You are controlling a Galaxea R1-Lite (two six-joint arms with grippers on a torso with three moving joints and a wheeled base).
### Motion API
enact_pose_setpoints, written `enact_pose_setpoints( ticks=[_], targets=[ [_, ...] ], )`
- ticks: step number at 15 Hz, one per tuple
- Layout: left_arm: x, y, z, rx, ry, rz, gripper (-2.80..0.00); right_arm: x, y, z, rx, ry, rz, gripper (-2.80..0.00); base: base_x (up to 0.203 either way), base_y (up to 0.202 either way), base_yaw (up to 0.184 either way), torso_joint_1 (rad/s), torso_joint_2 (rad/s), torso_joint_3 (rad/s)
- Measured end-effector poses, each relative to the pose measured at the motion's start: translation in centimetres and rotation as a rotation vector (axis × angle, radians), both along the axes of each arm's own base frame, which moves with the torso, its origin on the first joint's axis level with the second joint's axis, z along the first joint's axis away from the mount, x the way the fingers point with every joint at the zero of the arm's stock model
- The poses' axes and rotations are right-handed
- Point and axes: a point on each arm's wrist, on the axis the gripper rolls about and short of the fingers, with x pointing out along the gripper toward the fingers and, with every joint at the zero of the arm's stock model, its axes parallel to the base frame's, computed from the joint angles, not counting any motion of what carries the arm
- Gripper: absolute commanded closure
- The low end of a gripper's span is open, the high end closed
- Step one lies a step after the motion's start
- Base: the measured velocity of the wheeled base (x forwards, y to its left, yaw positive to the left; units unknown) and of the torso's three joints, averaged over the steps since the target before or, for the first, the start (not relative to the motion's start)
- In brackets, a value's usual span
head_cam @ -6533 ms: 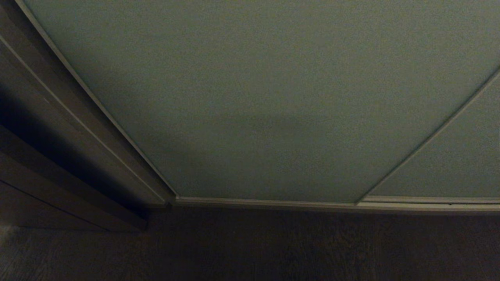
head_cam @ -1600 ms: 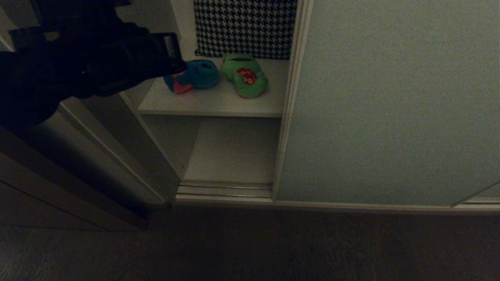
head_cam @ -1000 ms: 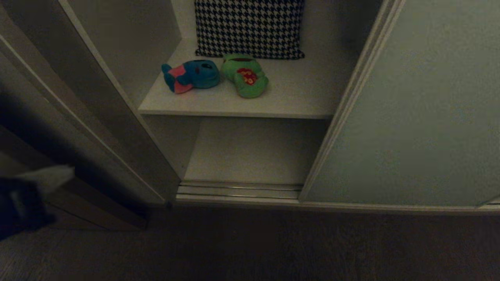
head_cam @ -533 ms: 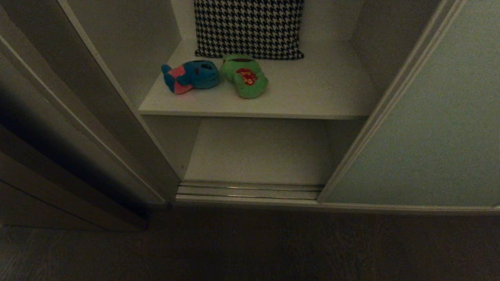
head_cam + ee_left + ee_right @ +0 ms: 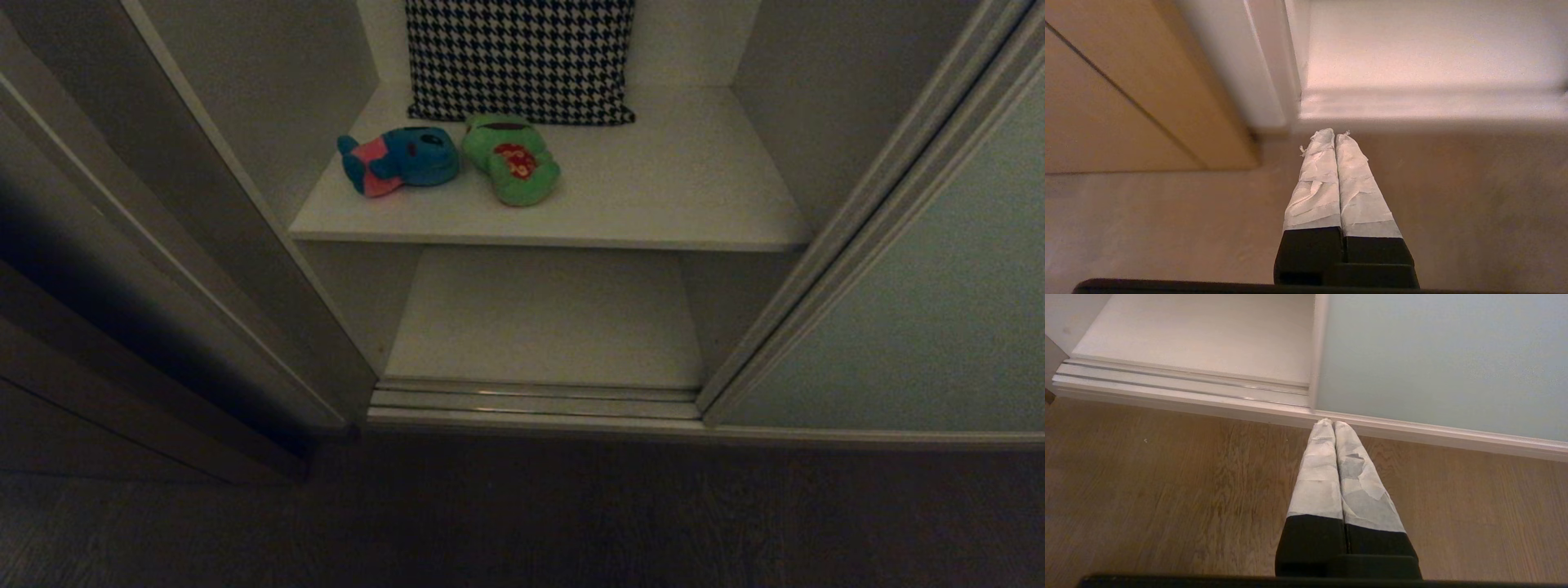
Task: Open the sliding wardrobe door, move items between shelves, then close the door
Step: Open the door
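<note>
The pale grey-green sliding wardrobe door (image 5: pixel 922 327) stands slid to the right, and the compartment is open. On the upper white shelf (image 5: pixel 669 204) lie a blue plush toy (image 5: pixel 400 159) with a pink belly and, touching its right side, a green frog toy (image 5: pixel 513 159). The lower shelf (image 5: pixel 543 318) is bare. Neither arm shows in the head view. My left gripper (image 5: pixel 1334 136) is shut and empty, low over the floor by the wardrobe's left corner. My right gripper (image 5: pixel 1333 424) is shut and empty, low by the door's (image 5: pixel 1433 359) bottom rail.
A black-and-white houndstooth cushion (image 5: pixel 518 57) leans against the back wall behind the toys. The dark brown side panel (image 5: pixel 122 327) flanks the opening on the left. Floor tracks (image 5: pixel 531 400) run along the wardrobe's base, with wooden floor (image 5: pixel 522 514) in front.
The door has slid further right, uncovering the whole compartment. My left arm dropped down out of the head view. The toys and cushion have not moved.
</note>
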Motion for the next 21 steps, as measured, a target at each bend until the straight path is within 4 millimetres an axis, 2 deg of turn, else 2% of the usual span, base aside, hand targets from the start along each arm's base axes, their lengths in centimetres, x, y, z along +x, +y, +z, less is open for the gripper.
enact_pose_setpoints(
  ticks=[2,10,12,15,17,19,21],
  targets=[
    [-0.1,0.0,-0.5,-0.004,0.051,0.001,0.0,0.0,0.0,0.0,0.0,0.0,0.0,0.0,0.0,0.0,0.0,0.0,0.0,0.0],
    [0.0,0.0,-0.5,-0.012,0.032,0.008,0.0,0.0,0.0,0.0,0.0,0.0,0.0,0.0,0.0,0.0,0.0,0.0,0.0,0.0],
    [-0.2,0.0,0.2,-0.017,0.013,0.008,0.0,0.0,0.0,0.0,0.0,0.0,0.0,0.0,0.0,0.0,0.0,0.0,0.0,0.0],
    [-1.3,0.0,5.2,-0.018,-0.103,-0.003,0.0,0.0,0.0,0.0,0.0,0.0,0.0,0.0,0.0,0.0,0.0,0.0,0.0,0.0],
    [-1.0,0.0,9.5,-0.016,-0.131,-0.017,0.0,0.0,0.0,0.0,0.0,0.0,0.0,0.0,0.0,0.0,0.0,0.0,0.0,0.0],
    [0.7,-0.1,14.5,-0.014,-0.13,-0.028,0.0,0.0,0.0,0.0,0.0,0.0,0.0,0.0,0.0,0.0,0.0,0.0,0.0,0.0],
    [4.4,-0.1,20.0,-0.013,-0.122,-0.041,0.0,0.0,0.0,0.0,0.0,0.0,0.0,0.0,0.0,0.0,0.0,0.0,0.0,0.0]
  ],
)
